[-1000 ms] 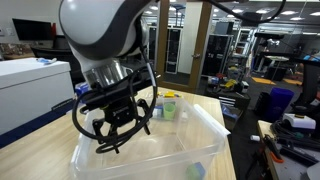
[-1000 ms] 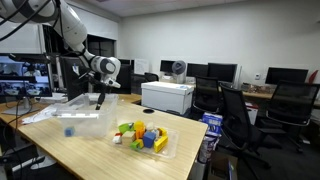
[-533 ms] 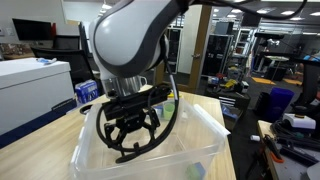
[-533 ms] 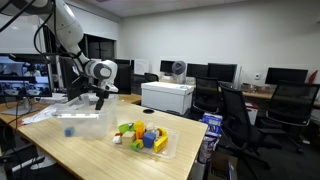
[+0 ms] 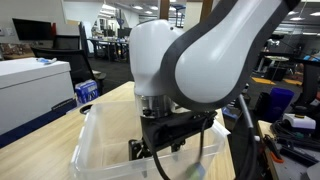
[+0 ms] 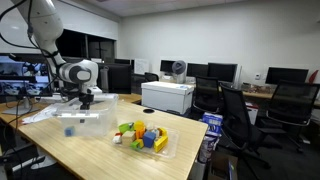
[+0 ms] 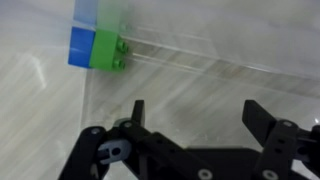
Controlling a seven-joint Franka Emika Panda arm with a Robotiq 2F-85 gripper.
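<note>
A: Pincer [image 7: 193, 110], state?

B: Jaws spread wide, nothing between them. It hangs low inside the clear bin [image 6: 95, 125] on the desk [image 6: 100, 160].

A: And the blue-and-green block [image 7: 97, 50]?

B: On the bin floor by a corner. In the wrist view it sits up and left of the fingers, well off their centre line. It touches the wall.

A: How to take it cleanly?

B: My reading: shift over until the block sits midway between the fingers. Turn the wrist so they close across its flat sides, not against the wall. The corner looks tight, so keep the near finger clear of the wall on the way down. Go low enough to catch both halves, then close slowly.

A: Anything else near?

B: Tray of coloured blocks [image 6: 174, 143] on the same desk, beside the bin and apart from it. No bearing on the approach.
</note>
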